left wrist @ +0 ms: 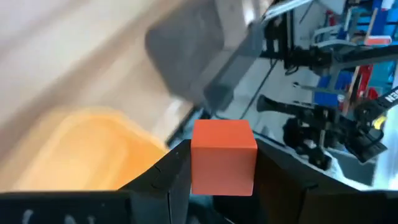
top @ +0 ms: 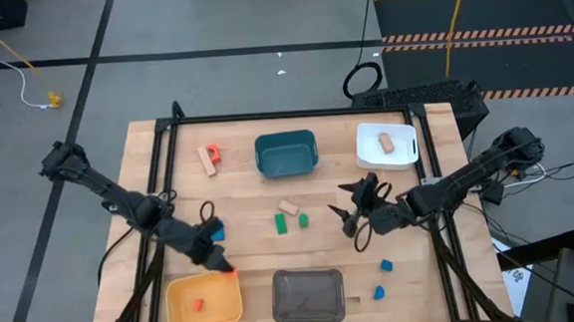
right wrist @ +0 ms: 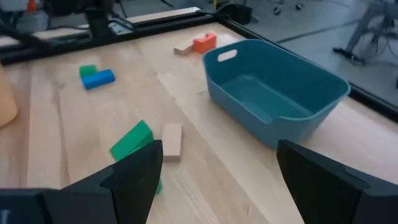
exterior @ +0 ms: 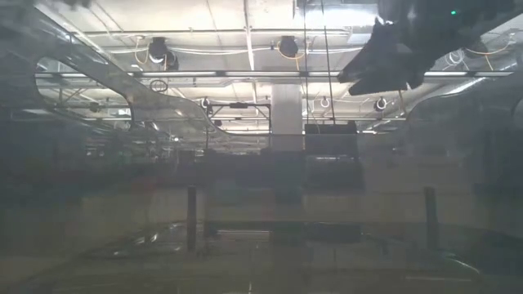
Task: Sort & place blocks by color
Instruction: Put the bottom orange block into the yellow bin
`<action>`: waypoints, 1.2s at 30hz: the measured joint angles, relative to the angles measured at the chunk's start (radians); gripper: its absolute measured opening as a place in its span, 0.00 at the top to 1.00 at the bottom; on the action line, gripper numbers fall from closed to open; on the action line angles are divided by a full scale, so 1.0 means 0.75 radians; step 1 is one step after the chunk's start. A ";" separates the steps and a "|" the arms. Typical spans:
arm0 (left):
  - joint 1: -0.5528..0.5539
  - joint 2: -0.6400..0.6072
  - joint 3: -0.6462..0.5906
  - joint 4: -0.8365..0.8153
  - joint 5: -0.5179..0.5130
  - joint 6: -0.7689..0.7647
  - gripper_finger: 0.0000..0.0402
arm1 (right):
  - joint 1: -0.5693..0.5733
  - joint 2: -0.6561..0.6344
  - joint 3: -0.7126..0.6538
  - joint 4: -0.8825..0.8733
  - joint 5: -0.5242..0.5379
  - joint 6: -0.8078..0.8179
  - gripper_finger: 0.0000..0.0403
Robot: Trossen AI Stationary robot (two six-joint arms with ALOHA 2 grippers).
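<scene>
i see a red-orange cube clamped in my left gripper at the yellow bin's rim, a detail clearest in the left wrist view. from above, my right gripper hangs wide near the green blocks, teal bin beyond.

left gripper grips a block above the near-left bin's rim; another block inside.
</scene>
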 joint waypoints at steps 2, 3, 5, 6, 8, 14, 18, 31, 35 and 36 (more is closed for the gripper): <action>-0.058 0.001 0.000 -0.054 -0.016 -0.122 0.62 | -0.027 0.000 0.000 0.001 -0.037 0.034 0.23; -0.085 0.001 0.000 -0.103 -0.017 -0.182 0.63 | -0.040 0.000 -0.001 0.001 -0.056 0.045 0.23; -0.132 0.001 0.000 -0.224 -0.009 -0.294 0.64 | -0.060 0.000 -0.001 0.003 -0.059 0.046 0.23; -0.151 0.001 0.000 -0.287 0.003 -0.342 0.65 | -0.069 0.000 -0.001 0.003 -0.058 0.044 0.23; -0.183 0.001 0.000 -0.393 0.026 -0.419 0.65 | -0.087 0.000 -0.001 0.003 -0.059 0.043 0.23; -0.241 0.020 0.000 -0.439 0.062 -0.528 0.61 | -0.113 0.000 -0.001 0.003 -0.122 0.042 0.23; -0.267 0.077 0.000 -0.439 0.100 -0.575 0.62 | -0.122 0.000 -0.001 0.004 -0.204 0.043 0.23; -0.268 0.368 0.000 -0.294 0.127 -0.564 0.61 | -0.117 0.020 -0.001 0.022 -0.305 0.043 0.23; -0.268 0.388 0.000 -0.250 0.120 -0.540 0.60 | -0.116 0.051 -0.001 0.063 -0.306 0.031 0.23; -0.268 0.387 0.000 -0.242 0.118 -0.540 0.60 | -0.116 0.060 -0.001 0.071 -0.305 0.031 0.23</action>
